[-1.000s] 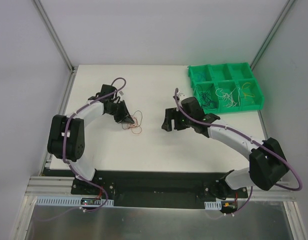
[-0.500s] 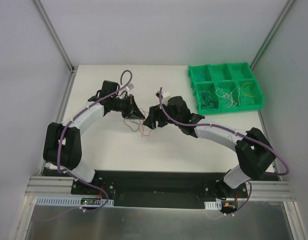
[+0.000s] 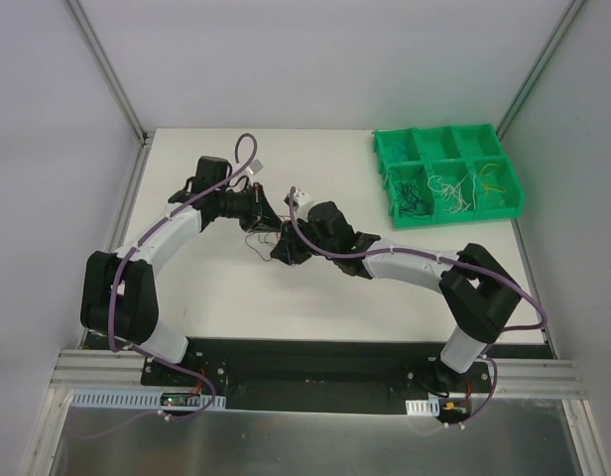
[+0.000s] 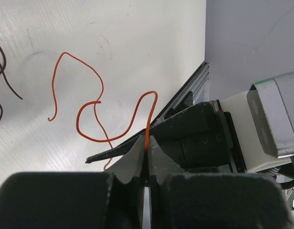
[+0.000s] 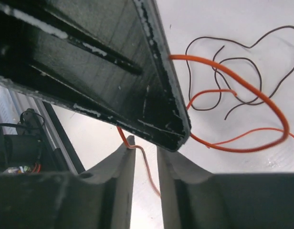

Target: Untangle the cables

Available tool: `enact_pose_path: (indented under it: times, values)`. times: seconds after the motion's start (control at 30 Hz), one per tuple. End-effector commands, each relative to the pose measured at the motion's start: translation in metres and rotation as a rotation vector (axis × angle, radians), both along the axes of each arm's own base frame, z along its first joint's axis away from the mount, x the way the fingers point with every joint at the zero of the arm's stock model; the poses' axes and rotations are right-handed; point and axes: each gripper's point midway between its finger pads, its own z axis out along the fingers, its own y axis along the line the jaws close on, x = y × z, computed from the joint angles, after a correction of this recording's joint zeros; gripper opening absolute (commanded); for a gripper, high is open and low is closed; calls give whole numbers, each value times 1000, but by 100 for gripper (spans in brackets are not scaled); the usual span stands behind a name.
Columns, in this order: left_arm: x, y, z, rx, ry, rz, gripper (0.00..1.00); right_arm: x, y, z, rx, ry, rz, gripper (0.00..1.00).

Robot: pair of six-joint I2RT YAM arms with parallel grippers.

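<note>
On the bench point(image 3: 216, 288) our 2 arms meet over a small tangle of cables point(image 3: 256, 244). The left gripper point(image 4: 147, 143) has its jaws clamped on an orange cable point(image 4: 150, 114). The right gripper point(image 5: 146, 150), touching it, has its jaws slightly apart with an orange strand in the gap. Farther right, a green bin point(image 3: 449, 132) holds more.

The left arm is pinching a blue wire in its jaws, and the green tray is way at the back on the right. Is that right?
Almost. The wire pinched in the left jaws is orange, not blue; the left wrist view shows it clearly. The green tray is indeed at the back on the right.
</note>
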Motion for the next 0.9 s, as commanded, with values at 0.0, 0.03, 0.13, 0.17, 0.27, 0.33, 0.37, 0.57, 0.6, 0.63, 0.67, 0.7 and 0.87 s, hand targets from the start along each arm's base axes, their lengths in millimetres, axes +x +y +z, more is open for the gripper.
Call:
enact_pose_path:
  times: [0.0,0.03,0.13,0.17,0.27,0.33,0.37,0.57,0.6,0.63,0.67,0.7,0.87]
  values:
    - [-1,0,20,-47,-55,-17,1,13,4,32,60,-70,-43,11]
    - [0,1,19,-45,-57,-14,6,12,0,31,50,-75,-50,1]
    - [0,4,21,-44,-76,-15,27,10,-14,37,45,-93,-70,0]
    - [0,4,22,-42,-88,-16,34,9,-19,44,55,-101,-77,0]
    - [1,7,24,-36,-114,-13,57,7,-41,59,79,-112,-110,0]
    - [3,11,27,-32,-137,-4,70,6,-59,71,90,-124,-136,0]
    - [4,13,29,-30,-146,4,75,6,-69,74,84,-128,-151,0]
    - [9,20,30,-21,-164,29,88,20,-155,114,21,-236,-355,0]
    - [8,20,29,-24,-156,26,89,24,-175,119,-2,-250,-411,0]
    - [8,20,29,-25,-154,26,89,26,-189,125,-12,-259,-444,0]
    - [8,20,28,-26,-151,24,90,35,-211,133,-38,-289,-529,0]
    - [8,19,27,-26,-148,22,91,40,-229,143,-58,-309,-593,0]
    - [7,18,29,-37,-143,15,92,66,-304,177,-123,-366,-873,0]
